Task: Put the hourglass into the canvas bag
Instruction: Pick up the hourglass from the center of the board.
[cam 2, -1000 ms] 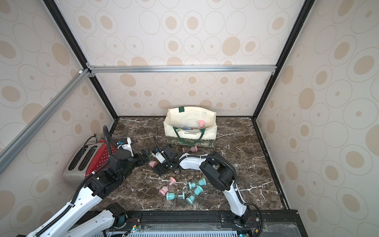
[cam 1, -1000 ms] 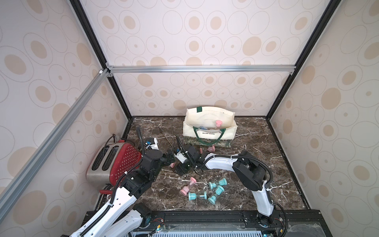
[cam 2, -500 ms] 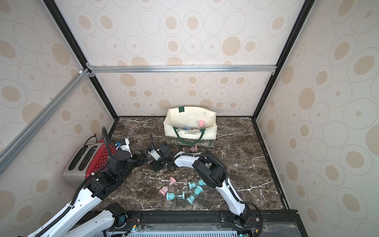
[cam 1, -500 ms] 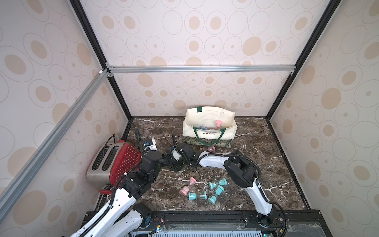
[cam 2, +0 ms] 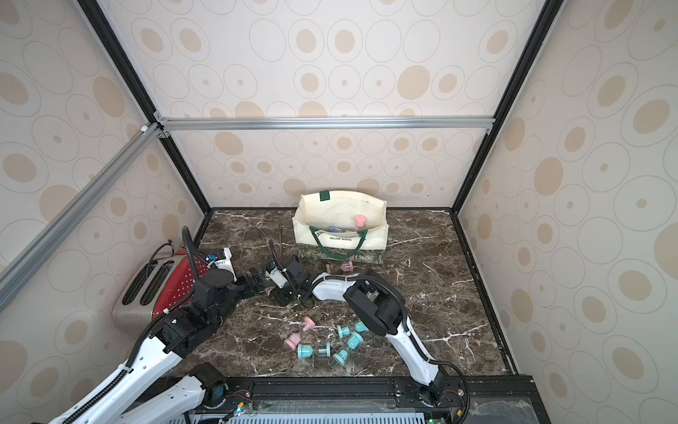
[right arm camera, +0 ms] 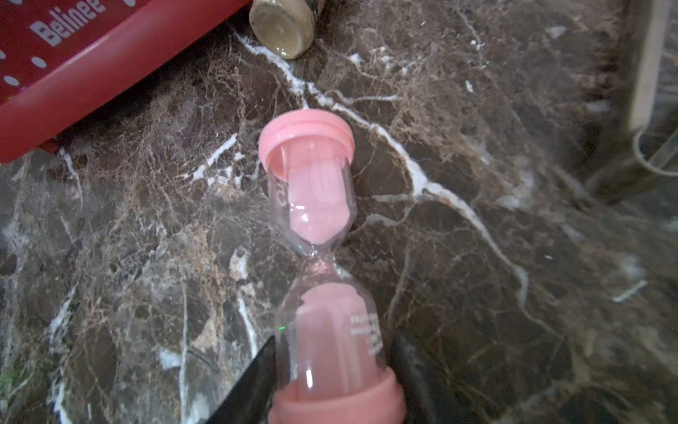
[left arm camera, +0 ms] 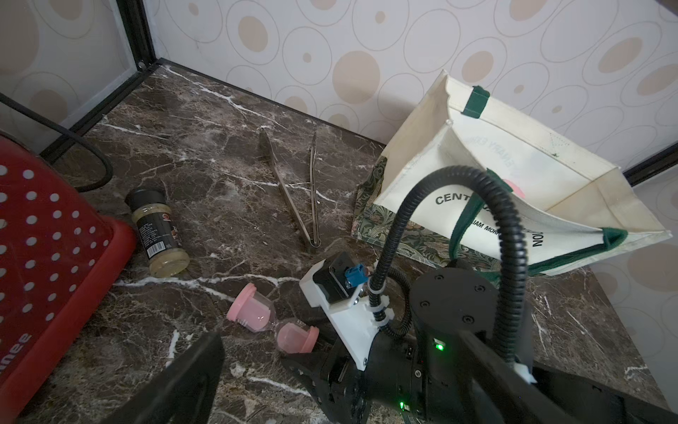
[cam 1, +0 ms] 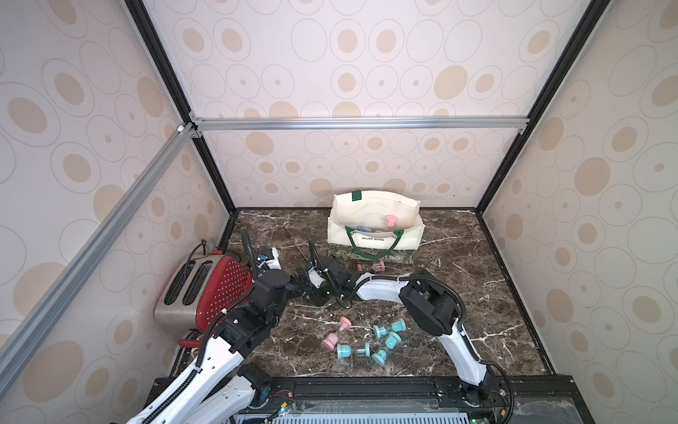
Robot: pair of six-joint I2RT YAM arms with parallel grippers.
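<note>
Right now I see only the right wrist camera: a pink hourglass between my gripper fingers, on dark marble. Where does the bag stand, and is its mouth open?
Observer: In both top views the bag stands upright at the far end of the table, with its mouth open upward.
Operator: Does anything lie between my hourglass and the bag?
Observer: Yes. A second pink hourglass lies on the table, close in front of the bag's base.

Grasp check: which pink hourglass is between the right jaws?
The pink hourglass nearest the red toaster, near the spice jar; no other lies there.
</note>
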